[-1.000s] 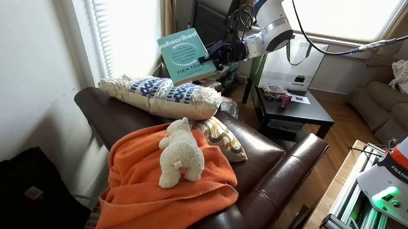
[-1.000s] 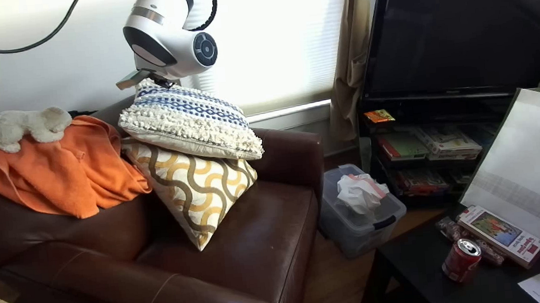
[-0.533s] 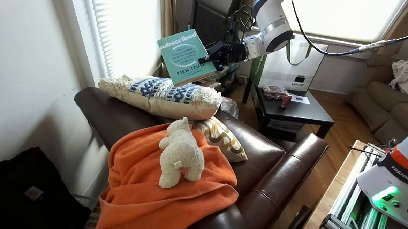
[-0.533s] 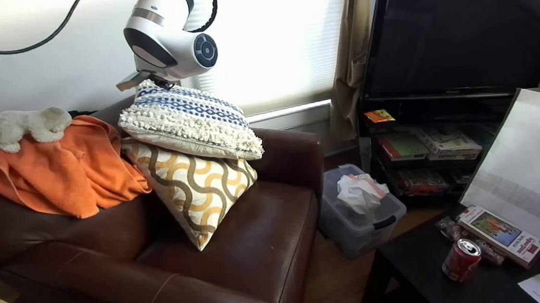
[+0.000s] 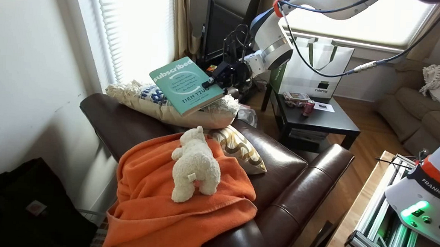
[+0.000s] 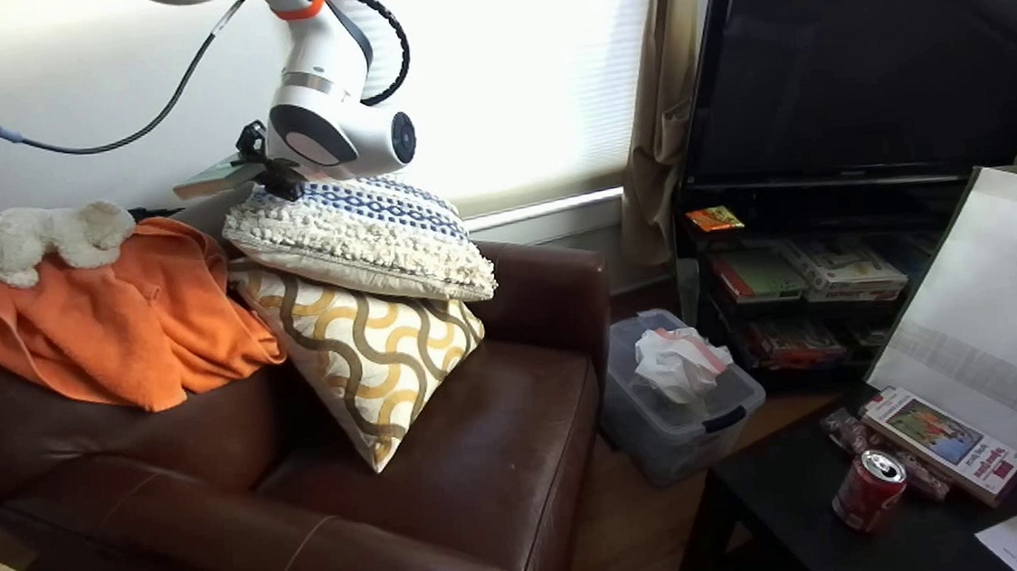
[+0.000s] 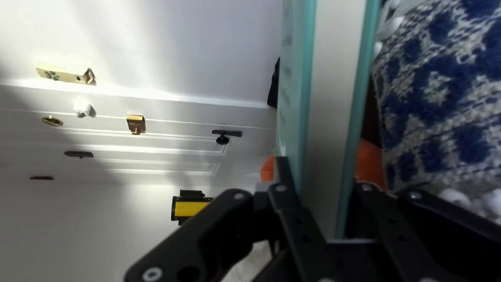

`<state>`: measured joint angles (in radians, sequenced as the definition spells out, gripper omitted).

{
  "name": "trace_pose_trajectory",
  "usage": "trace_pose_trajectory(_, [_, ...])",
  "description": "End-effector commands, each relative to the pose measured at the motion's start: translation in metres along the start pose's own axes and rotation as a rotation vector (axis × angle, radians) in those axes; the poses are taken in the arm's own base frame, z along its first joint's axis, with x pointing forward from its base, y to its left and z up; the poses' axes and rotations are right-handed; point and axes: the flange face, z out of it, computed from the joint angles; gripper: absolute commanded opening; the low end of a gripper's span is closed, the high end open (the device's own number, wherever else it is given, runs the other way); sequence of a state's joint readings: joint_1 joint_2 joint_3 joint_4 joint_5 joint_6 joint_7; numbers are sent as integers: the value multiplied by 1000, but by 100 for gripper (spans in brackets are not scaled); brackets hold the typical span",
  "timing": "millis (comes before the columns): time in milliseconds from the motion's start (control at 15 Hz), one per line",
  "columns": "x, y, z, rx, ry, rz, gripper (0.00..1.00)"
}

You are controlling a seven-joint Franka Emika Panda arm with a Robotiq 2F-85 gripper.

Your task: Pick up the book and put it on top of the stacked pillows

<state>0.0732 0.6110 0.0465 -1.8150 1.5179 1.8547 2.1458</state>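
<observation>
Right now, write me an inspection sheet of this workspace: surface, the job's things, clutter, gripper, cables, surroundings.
Surface: brown armchair with an orange blanket draped over it.
Job's things: book held tilted above a blue-and-white upper pillow, not laid down; contact between them unclear. That pillow rests on a wavy-patterned lower pillow.
Clutter: white plush toy on the blanket; red can on a black side table.
Gripper: the gripper is shut on the book, near one edge.
Cables: a cable hangs in a loop by the arm; no snag seen.
Surroundings: television; white bag on the side table; clear bin on the floor.
</observation>
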Motion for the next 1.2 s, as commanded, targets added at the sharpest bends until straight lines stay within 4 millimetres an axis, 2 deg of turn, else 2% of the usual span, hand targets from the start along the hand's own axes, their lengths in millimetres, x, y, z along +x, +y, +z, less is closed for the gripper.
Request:
trace_pose_trajectory(0, [-24, -8, 5, 3, -21, 52, 53])
trace_pose_trajectory(267, [-29, -4, 3, 45, -47, 105, 81])
trace_pose_trajectory(400, [-20, 7, 3, 119, -66, 197, 96])
trace_pose_trajectory(467, [-11, 16, 4, 159, -81, 240, 100])
trace_pose_trajectory(600, [8, 37, 13, 222, -117, 307, 100])
trace_pose_trajectory(867, [52, 95, 36, 370, -236, 400, 100])
trace_pose_trajectory(1000, [70, 123, 42, 440, -317, 435, 100])
trace_pose_trajectory(1067, [102, 102, 37, 481, -354, 439, 100])
trace_pose_trajectory(1133, [111, 111, 38, 509, -398, 430, 100])
